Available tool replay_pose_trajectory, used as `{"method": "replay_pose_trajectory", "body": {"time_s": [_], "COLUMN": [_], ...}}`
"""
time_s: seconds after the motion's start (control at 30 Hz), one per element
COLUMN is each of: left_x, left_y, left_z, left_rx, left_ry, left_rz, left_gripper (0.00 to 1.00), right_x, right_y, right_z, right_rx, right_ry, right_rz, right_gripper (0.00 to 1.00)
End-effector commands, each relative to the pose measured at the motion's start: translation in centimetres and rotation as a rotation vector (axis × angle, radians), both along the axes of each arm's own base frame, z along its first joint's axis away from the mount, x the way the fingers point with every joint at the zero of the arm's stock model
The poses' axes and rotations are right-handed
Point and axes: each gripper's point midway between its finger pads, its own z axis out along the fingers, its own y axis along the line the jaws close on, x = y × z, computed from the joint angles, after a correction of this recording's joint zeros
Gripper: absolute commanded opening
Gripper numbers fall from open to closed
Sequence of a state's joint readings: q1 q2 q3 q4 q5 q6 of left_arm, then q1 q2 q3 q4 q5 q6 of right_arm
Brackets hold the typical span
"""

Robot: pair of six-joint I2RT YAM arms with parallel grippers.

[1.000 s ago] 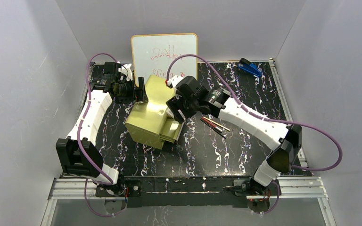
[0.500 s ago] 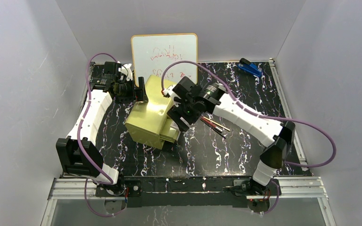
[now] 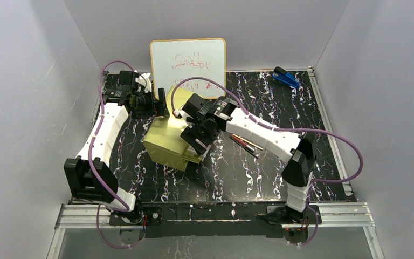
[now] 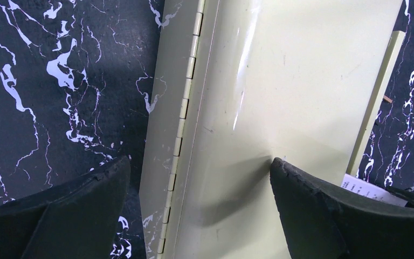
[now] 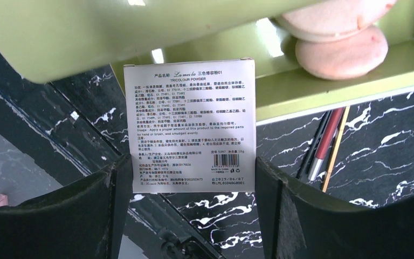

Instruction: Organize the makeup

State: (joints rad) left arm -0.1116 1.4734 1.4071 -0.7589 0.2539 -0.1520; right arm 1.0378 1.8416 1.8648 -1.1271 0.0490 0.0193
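Now my right gripper (image 5: pixel 186 178), pinching the white printed packet (image 5: pixel 190 125) by its two side edges, has swung in from beside the green box (image 3: pixel 168 141) to right over its open front. That puts the packet close to the shelf where the two pink puffs (image 5: pixel 340 49) already sit, so I judge it goes in next. My left gripper (image 4: pixel 199 208) stays open over the box's hinged lid (image 4: pixel 280 108). Just right of the box, the pencils (image 5: pixel 323 141) lie on the surface (image 3: pixel 302 118).
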Motion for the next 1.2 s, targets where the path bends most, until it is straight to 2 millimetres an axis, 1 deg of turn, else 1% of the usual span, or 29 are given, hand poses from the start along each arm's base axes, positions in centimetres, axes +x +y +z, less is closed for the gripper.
{"method": "replay_pose_trajectory", "body": {"time_s": [0.0, 0.03, 0.07, 0.1, 0.13, 0.2, 0.23, 0.47, 0.57, 0.7, 0.8, 0.87, 0.9, 0.93, 0.97, 1.03, 1.1, 1.17], "left_x": [-0.8, -0.7, -0.7, -0.7, -0.7, -0.7, -0.8, -0.7, -0.7, -0.7, -0.8, -0.8, -0.8, -0.8, -0.8, -0.9, -0.8, -0.8], "left_y": [1.0, 1.0, 1.0, 1.0, 1.1, 1.1, 1.1, 1.0, 1.0, 1.0, 1.0, 1.0, 1.0, 1.0, 1.0, 1.0, 0.9, 0.9], "left_z": [-0.8, -0.8, -0.8, -0.8, -0.8, -0.8, -0.8, -1.0, -1.0, -0.9, -0.8, -0.7, -0.7, -0.7, -0.8, -0.8, -0.8, -0.8], "left_rx": [0.059, 0.060, 0.060, 0.060, 0.061, 0.061, 0.063, 0.060, 0.059, 0.059, 0.061, 0.060, 0.061, 0.061, 0.061, 0.059, 0.056, 0.056], "left_ry": [0.032, 0.029, 0.029, 0.030, 0.028, 0.029, 0.029, 0.035, 0.034, 0.033, 0.031, 0.029, 0.029, 0.030, 0.030, 0.032, 0.032, 0.033], "left_rz": [0.003, 0.003, 0.003, 0.003, 0.005, 0.004, 0.003, 0.001, 0.000, 0.000, 0.002, 0.002, 0.002, 0.002, 0.002, 0.000, -0.001, -0.002], "left_gripper": [0.98, 0.98, 0.99, 0.99, 0.99, 0.98, 0.98, 0.98, 0.98, 0.98, 0.98, 0.98, 0.98, 0.98, 0.98, 0.98, 0.98, 0.98], "right_x": [0.7, 0.9, 0.9, 0.9, 1.0, 1.1, 1.2, 1.7, 1.8, 1.8, 2.5, 3.4, 3.7, 4.0, 4.2, 4.7, 5.1, 5.6], "right_y": [1.9, 2.2, 2.5, 2.7, 2.9, 3.0, 2.9, 2.1, 1.8, 1.7, 1.2, 0.3, -0.3, -0.7, -1.5, -2.9, -4.6, -6.1], "right_z": [1.4, 1.5, 1.5, 1.4, 1.5, 1.4, 1.4, 2.4, 2.7, 2.6, 3.3, 4.5, 5.5, 5.8, 6.9, 7.5, 7.1, 6.0], "right_rx": [0.049, 0.054, 0.056, 0.058, 0.061, 0.058, 0.055, 0.054, 0.059, 0.062, 0.062, 0.072, 0.095, 0.106, 0.134, 0.175, 0.192, 0.216], "right_ry": [-0.038, -0.039, -0.039, -0.039, -0.039, -0.044, -0.050, -0.103, -0.117, -0.124, -0.172, -0.237, -0.274, -0.297, -0.323, -0.341, -0.342, -0.315], "right_rz": [0.025, 0.025, 0.027, 0.030, 0.031, 0.030, 0.027, 0.004, 0.001, -0.003, -0.039, -0.098, -0.130, -0.159, -0.198, -0.272, -0.365, -0.459], "right_gripper": [0.02, 0.08, 0.20, 0.40, 0.52, 0.68, 0.73, 0.86, 0.97, 0.98, 0.98, 0.98, 0.98, 0.98, 0.98, 0.98, 0.98, 0.98]}}
